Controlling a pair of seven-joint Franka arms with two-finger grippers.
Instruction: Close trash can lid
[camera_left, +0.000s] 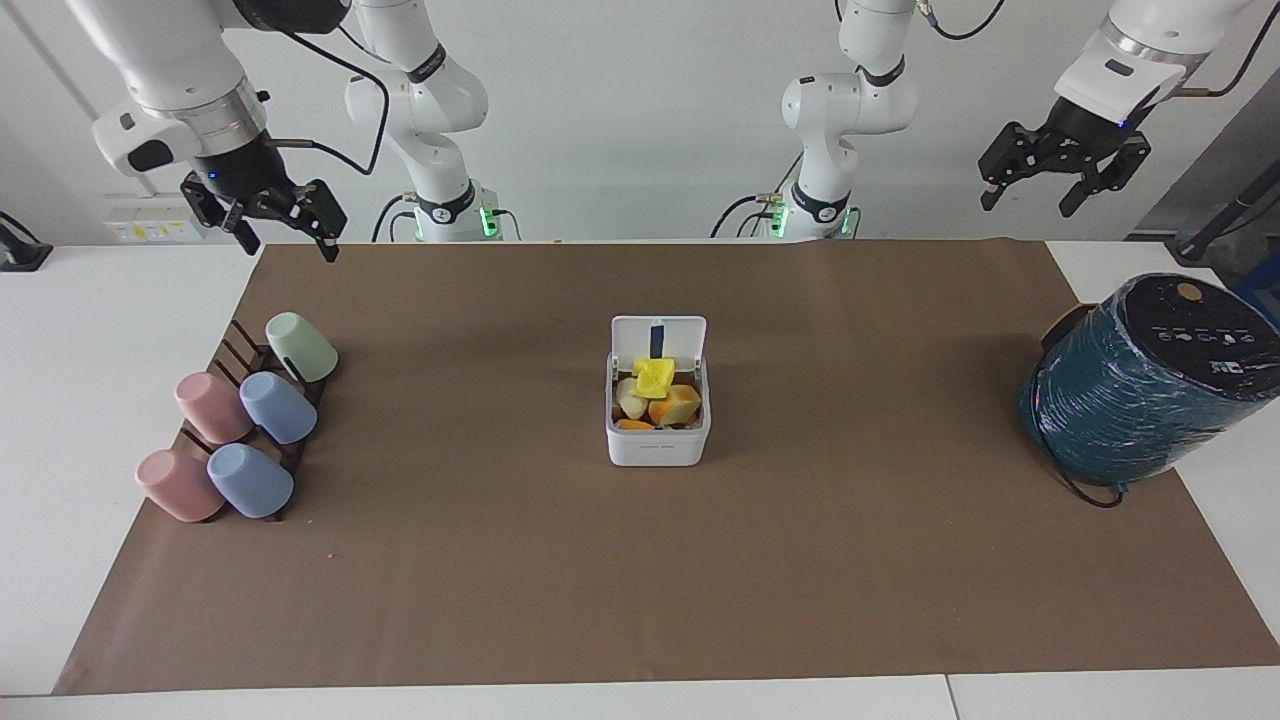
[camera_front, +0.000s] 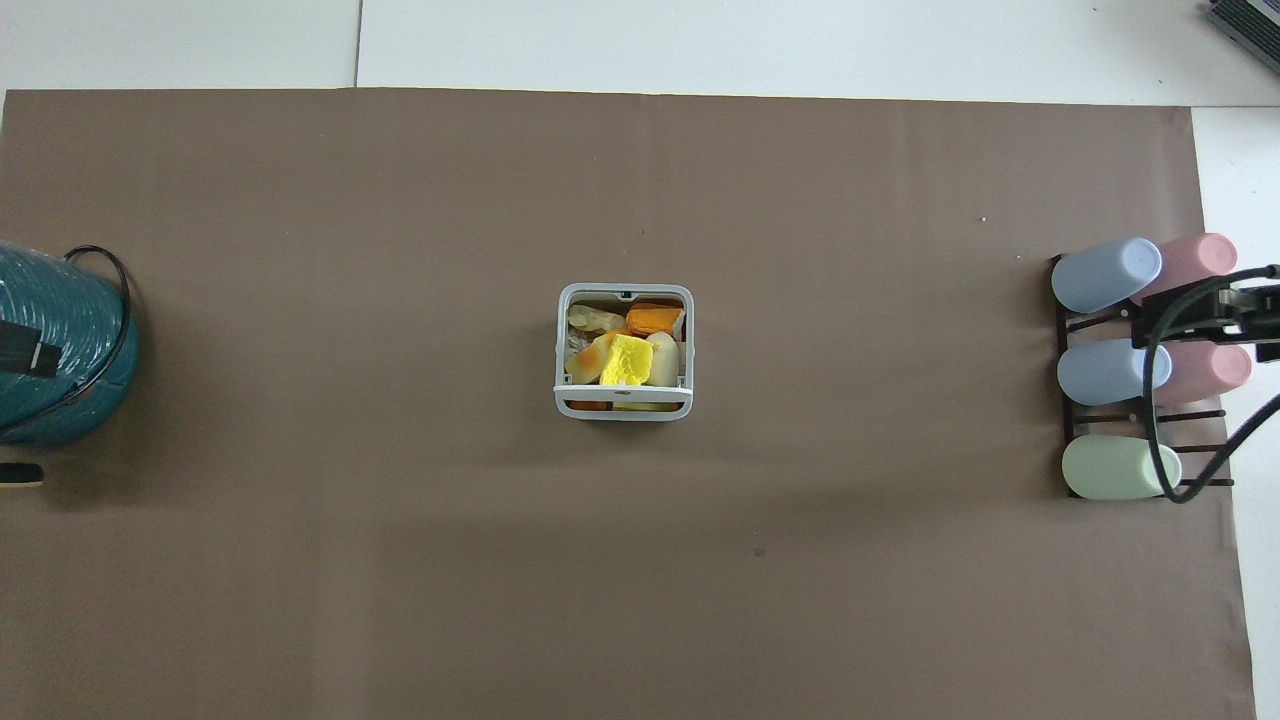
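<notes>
The small white trash can stands in the middle of the brown mat, filled with yellow and orange scraps. It also shows in the overhead view. Its lid stands upright on the hinge at the side nearer the robots, with the dark blue strip facing out; from overhead the lid shows edge-on. My right gripper hangs open and empty in the air over the cup rack at the mat's side edge. My left gripper hangs open and empty, high over the left arm's end of the table.
A big teal wrapped cylinder with a black top stands at the left arm's end of the table. A dark rack with several pastel cups lies at the right arm's end. The brown mat covers most of the table.
</notes>
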